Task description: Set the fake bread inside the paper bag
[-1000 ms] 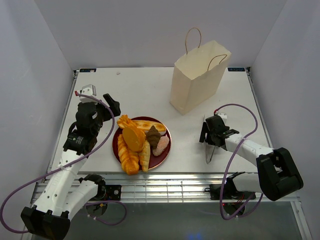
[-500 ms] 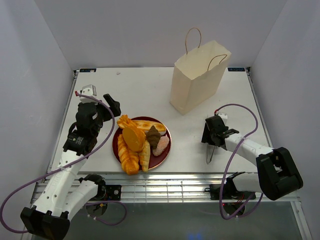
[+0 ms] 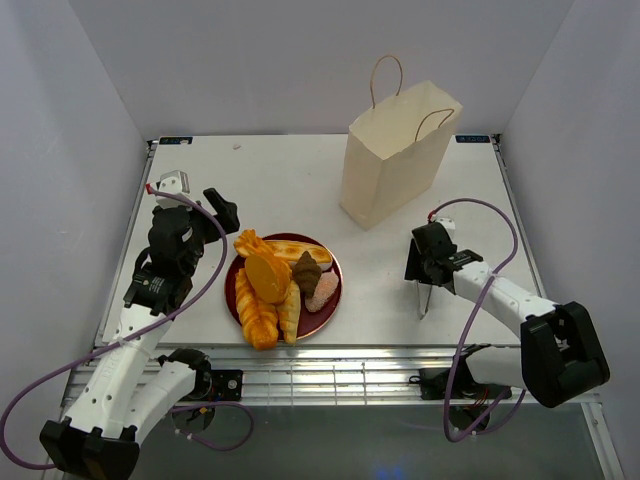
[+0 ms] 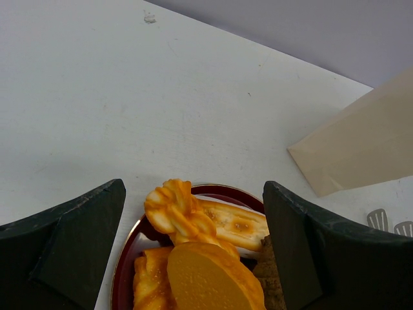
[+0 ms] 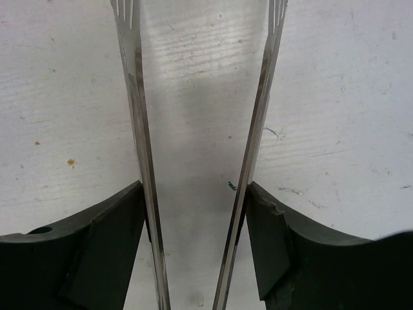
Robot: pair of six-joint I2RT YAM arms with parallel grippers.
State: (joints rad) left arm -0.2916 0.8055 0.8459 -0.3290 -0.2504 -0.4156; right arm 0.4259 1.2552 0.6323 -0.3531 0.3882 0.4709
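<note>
Right of the plate point(image 3: 337, 283) of fake bread point(image 3: 268, 278), the right gripper point(image 5: 193, 194) clasps the metal tongs point(image 5: 137, 116), tips apart and empty, presumably to ferry bread into the paper bag point(image 3: 395, 160)

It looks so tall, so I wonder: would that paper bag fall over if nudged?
Probably, quite easily. The paper bag stands tall on a narrow base, so a nudge near the top may tip it. It seems thin paper, likely light, apt to slide or crumple. Its loop handles look stiff.
</note>
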